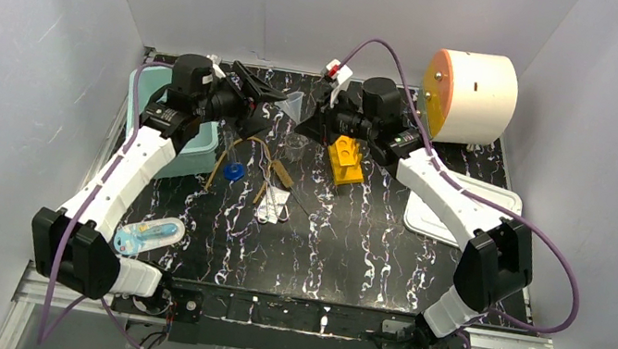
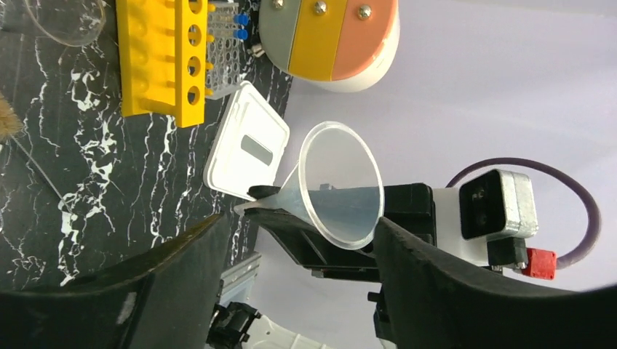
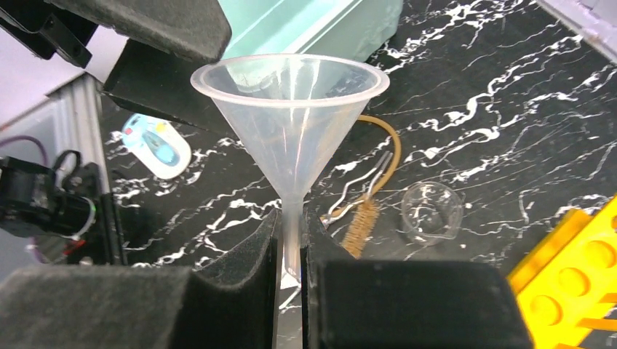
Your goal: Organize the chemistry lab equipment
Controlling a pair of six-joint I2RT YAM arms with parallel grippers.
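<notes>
Pinching the clear funnel [image 3: 289, 123] by its slim stem — matte-black right tool [image 3: 291, 236].

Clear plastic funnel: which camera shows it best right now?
Right wrist: the clear plastic funnel fills the frame, stem pinched by the right gripper. Left wrist shows its mouth side-on; top external only a small part.

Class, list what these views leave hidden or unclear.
- Top view: the teal bin's inside, covered by the left arm.
- Right wrist view: the funnel stem's tip, buried between the shut jaws.
- Left wrist view: the clear tube rack, behind the yellow rack, cut by the top edge.
</notes>
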